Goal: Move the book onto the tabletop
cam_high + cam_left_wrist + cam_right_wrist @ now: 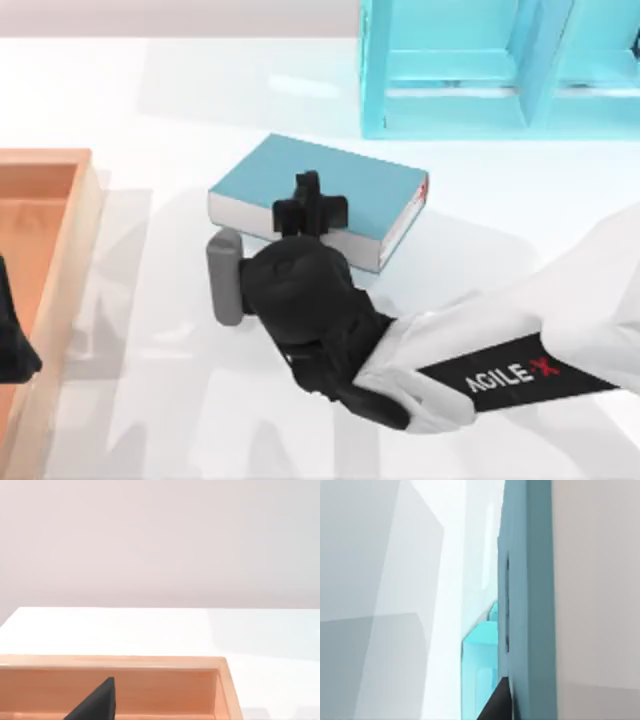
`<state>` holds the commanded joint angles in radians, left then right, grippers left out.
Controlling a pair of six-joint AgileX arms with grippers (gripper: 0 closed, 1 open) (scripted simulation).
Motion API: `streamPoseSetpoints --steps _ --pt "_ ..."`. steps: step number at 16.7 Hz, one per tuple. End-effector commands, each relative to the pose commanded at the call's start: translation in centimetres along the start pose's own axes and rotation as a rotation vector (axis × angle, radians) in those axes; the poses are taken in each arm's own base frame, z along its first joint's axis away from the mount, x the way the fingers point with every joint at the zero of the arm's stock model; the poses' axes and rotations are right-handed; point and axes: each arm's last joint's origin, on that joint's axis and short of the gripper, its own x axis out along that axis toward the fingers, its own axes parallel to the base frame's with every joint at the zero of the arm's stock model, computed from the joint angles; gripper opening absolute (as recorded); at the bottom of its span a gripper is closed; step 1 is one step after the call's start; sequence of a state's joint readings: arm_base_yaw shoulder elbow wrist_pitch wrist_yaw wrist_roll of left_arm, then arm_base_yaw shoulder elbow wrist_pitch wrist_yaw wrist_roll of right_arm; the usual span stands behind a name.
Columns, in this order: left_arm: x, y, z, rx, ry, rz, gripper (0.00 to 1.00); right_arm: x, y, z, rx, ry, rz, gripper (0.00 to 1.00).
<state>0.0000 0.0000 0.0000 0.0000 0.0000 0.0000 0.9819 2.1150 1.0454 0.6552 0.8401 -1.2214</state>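
- Book [318, 193] is held up off the tabletop [180, 100], middle of the top view, just below the turquoise shelf unit [500, 70] at upper right. Red mark at its right end.
- Right gripper [312, 207] sits over the book's near long edge, black fingers across cover and page edge. Looks clamped on the book; contact on the underside is hidden, so grasp depth is a judgement.
- Right wrist view: blue cover [530, 580] close up along the dark finger [495, 705], shelf unit beyond.
- Left gripper [12, 340] parked at the left edge over the wooden tray [85, 200]; whether its fingers are parted or closed, cannot tell.
- Risk: grip is at one edge, so any move could tip the heavy book and let it slip.
- Risk: pulling away before releasing would pull the book along.
- Risk: a rearward shove could knock it into the shelf unit.
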Motion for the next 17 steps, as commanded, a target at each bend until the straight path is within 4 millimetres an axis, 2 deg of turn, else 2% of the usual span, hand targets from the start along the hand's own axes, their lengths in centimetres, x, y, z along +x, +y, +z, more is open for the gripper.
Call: streamPoseSetpoints --steps 10,17 --pt "0.0 0.0 0.0 0.0 0.0 0.0 1.0 0.0 0.0 0.0 0.0 0.0 0.0 0.98" --pt "0.0 0.0 0.0 0.0 0.0 0.0 1.0 0.0 0.0 0.0 0.0 0.0 0.0 1.0"
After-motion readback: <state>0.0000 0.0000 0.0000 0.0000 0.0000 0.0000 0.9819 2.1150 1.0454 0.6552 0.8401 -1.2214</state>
